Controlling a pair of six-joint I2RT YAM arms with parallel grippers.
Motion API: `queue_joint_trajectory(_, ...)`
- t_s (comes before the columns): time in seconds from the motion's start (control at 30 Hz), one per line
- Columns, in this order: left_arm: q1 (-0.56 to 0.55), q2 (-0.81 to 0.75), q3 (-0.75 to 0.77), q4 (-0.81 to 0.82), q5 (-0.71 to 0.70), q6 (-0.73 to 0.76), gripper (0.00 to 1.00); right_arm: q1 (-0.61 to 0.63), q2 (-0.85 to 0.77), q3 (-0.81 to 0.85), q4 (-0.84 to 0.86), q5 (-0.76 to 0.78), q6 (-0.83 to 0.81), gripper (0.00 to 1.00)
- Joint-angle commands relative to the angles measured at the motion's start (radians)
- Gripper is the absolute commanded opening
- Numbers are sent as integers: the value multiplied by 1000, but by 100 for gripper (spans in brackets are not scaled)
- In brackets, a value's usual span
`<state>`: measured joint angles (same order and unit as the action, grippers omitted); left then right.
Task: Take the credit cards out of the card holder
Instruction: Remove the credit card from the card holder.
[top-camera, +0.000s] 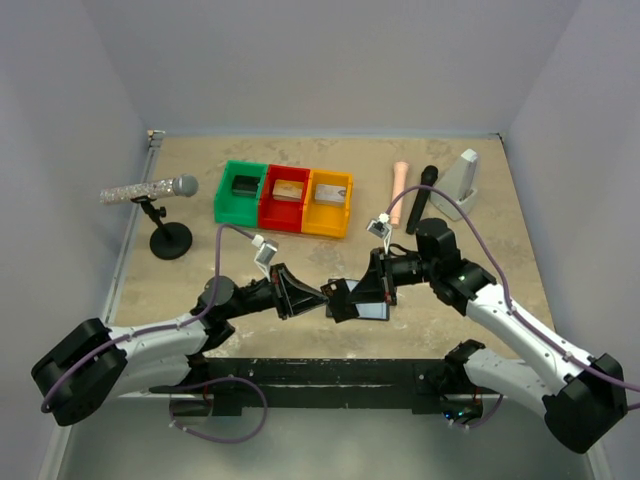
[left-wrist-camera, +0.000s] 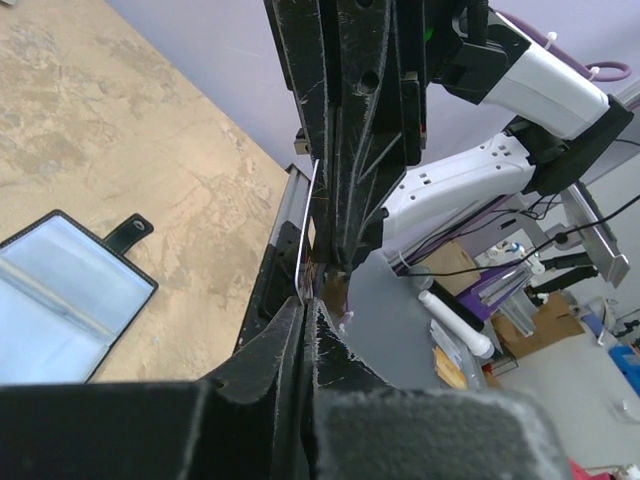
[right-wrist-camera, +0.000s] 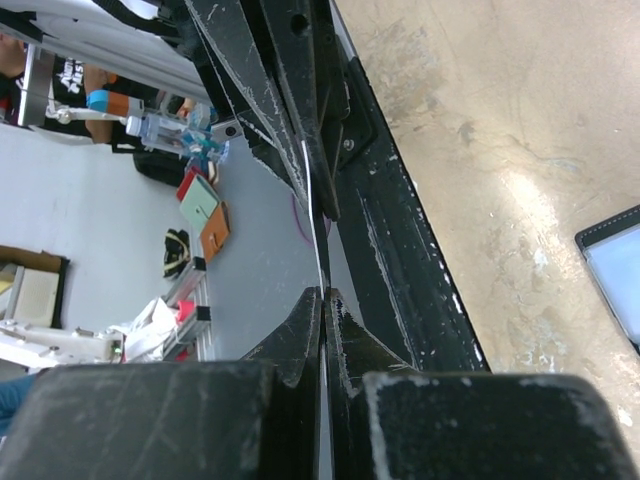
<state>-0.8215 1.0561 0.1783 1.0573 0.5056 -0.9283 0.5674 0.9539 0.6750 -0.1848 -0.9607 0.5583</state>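
Note:
The card holder (top-camera: 374, 309) lies open on the table below both grippers, pale blue faces up. It also shows in the left wrist view (left-wrist-camera: 68, 298) with its black tab, and one corner shows in the right wrist view (right-wrist-camera: 616, 268). My left gripper (top-camera: 326, 292) and right gripper (top-camera: 356, 291) meet tip to tip above it. Both are shut on one thin dark card (top-camera: 340, 299), held roughly flat. The card shows edge-on in the left wrist view (left-wrist-camera: 301, 250) and the right wrist view (right-wrist-camera: 316, 222). The left jaws (left-wrist-camera: 308, 300) and right jaws (right-wrist-camera: 322, 292) pinch opposite ends.
Joined green, red and yellow bins (top-camera: 285, 199) stand behind, each with a small flat item inside. A silver microphone on a black stand (top-camera: 166, 226) is at the left. A pink stick (top-camera: 399, 181), a black stick (top-camera: 421, 198) and a grey wedge (top-camera: 463, 184) lie at the back right.

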Motion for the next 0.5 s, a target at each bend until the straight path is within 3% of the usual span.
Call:
queue_joint_trajectory(0.0,-10,10,33,93,14,3,0,6,0,44,33,-24,-12,0)
queue_joint_trajectory(0.13,-10,-13,24,63,-30,6,0,6,-4,50,7,-7,-18,1)
queue_joint_trajectory(0.23,-10,-76,24,-60,-116,25,0,6,-17,63,-47,40,-37,39)
queue_joint_trajectory(0.27,-8,-103,26,-113,-152,38,0,5,-26,67,-70,66,-41,46)
queue_joint_trajectory(0.37,-2,-212,56,-337,-324,74,0,-1,-58,74,-128,157,-57,58)
queue_joint_trajectory(0.4,4,-246,72,-446,-410,85,0,-6,-76,72,-145,192,-57,66)
queue_joint_trajectory(0.47,18,-295,108,-572,-539,82,0,-9,-104,66,-163,252,-58,67)
